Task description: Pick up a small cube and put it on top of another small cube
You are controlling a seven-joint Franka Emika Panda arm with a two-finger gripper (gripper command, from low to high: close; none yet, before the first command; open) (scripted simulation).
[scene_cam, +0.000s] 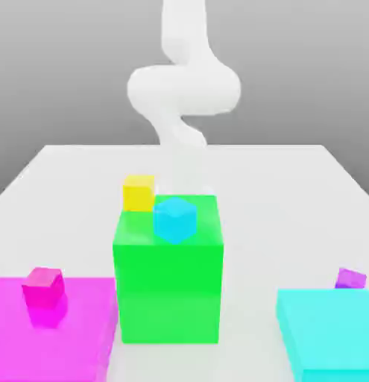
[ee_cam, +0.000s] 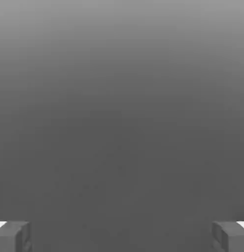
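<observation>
Spreading across the exterior view, the white desk (scene_cam: 83, 186) carries a big green block (scene_cam: 168, 287) at centre, a magenta slab (scene_cam: 83, 328) on that view's left and a cyan slab (scene_cam: 329, 332) on its right. The white arm (scene_cam: 183, 89) rises behind. In the hand view the tool (ee_cam: 122, 236) stands wide open, holding nothing. The small violet-purple cube (scene_cam: 350, 279) sits just behind the cyan slab. It looks rigid, light and smooth; pinching two opposite flat faces squarely should hold it.

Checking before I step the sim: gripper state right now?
Gripper: open, fingers wide apart, nothing between them.
</observation>
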